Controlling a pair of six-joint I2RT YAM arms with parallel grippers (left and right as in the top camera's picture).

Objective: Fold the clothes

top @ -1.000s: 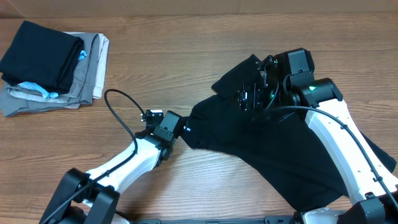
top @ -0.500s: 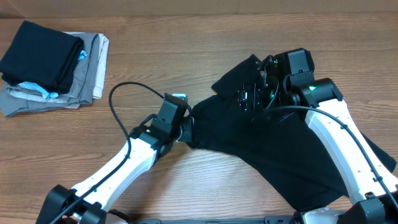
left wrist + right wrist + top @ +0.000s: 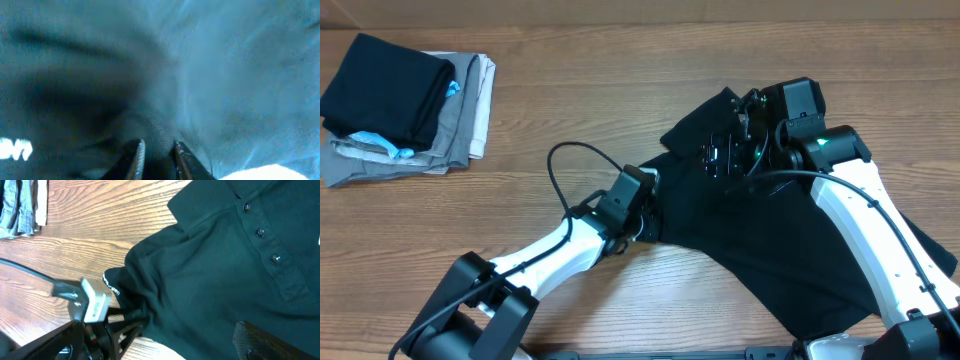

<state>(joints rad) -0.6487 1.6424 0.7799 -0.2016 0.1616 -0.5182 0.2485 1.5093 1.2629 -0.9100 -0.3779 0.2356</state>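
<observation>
Lying diagonally, black shirt (image 3: 770, 240), long axis upper-centre to lower-right

I am looking straight down through the overhead camera, taking in a wide stretch of the wooden table (image 3: 620, 100) from well above. My left wrist camera is pressing so near the black shirt (image 3: 225, 75) that blurred fabric is filling its frame. My right wrist camera is hanging higher, facing down at the same shirt edge and the left gripper (image 3: 137, 322), which the overhead is also showing
</observation>
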